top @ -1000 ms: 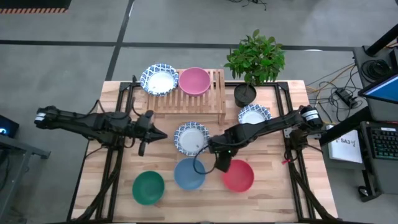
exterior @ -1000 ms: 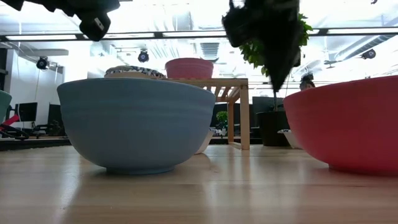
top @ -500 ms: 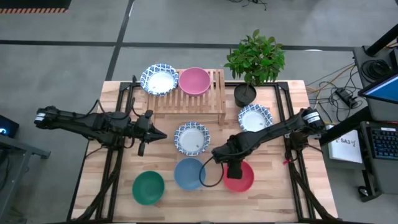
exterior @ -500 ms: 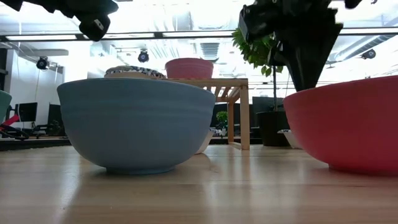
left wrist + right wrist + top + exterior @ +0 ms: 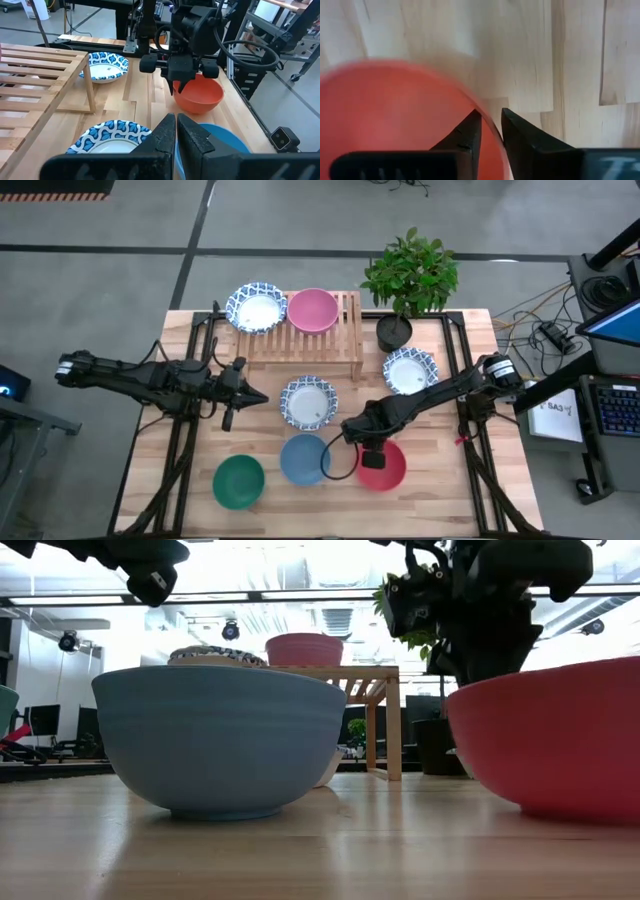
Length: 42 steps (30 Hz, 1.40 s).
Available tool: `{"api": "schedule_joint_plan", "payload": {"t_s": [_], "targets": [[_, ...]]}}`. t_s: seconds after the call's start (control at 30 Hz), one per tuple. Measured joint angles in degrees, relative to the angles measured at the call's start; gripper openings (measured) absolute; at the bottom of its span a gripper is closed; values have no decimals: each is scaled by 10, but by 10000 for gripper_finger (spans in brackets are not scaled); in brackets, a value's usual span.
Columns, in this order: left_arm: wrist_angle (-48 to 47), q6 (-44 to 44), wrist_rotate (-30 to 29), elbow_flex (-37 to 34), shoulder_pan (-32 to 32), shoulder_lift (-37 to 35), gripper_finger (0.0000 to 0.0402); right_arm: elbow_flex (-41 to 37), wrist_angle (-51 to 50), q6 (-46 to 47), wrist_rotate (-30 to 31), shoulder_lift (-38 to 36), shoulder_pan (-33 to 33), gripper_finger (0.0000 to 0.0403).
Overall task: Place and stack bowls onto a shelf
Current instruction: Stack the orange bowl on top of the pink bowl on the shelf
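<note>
red bowl (image 5: 382, 464): lower right of the high view, on the table (image 5: 440, 490), just right of the blue bowl (image 5: 304, 459).
grip point: its thin rim, on the side toward the shelf; in the right wrist view the rim runs between the two fingers.
right gripper (image 5: 371, 457): down over that rim, fingers straddling the wall and nearly pinched on it (whether they bite yet, i cannot tell).
handling: looks rigid, smooth and light; a rim pinch will likely let it tilt or slip, so lift slowly.
left gripper (image 5: 259, 397): pressed together, empty, waiting at centre left.
shelf (image 5: 300, 336): upper centre, carrying a patterned bowl (image 5: 256, 307) and the pink bowl (image 5: 312, 310).
green bowl (image 5: 238, 482): lower left.
</note>
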Motion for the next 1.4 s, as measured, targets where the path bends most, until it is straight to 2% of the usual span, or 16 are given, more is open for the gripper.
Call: {"api": "schedule_joint_plan", "payload": {"t_s": [0.17,0.23,0.5,0.67,0.8,0.97,1.1,1.4], "targets": [[0,-1,0,0,0,0,0,3,0,0,0,0,0,18],[0,-2,0,0,0,0,0,5,2,-1,0,0,0,12],[1,-4,0,0,0,-1,0,5,-14,-2,-21,-17,-2,10],[-3,-4,0,-1,-1,-11,0,5,-12,21,-74,-67,-15,9],[-7,0,0,-1,-1,-22,0,12,20,52,-85,-120,-30,9],[-26,14,0,-1,-1,-51,0,38,106,67,-53,-168,-66,9],[-44,29,-12,-1,-1,-87,0,82,129,59,5,-173,-101,9],[-97,42,-69,-3,0,-173,0,269,129,-6,91,-95,-179,9]]}}
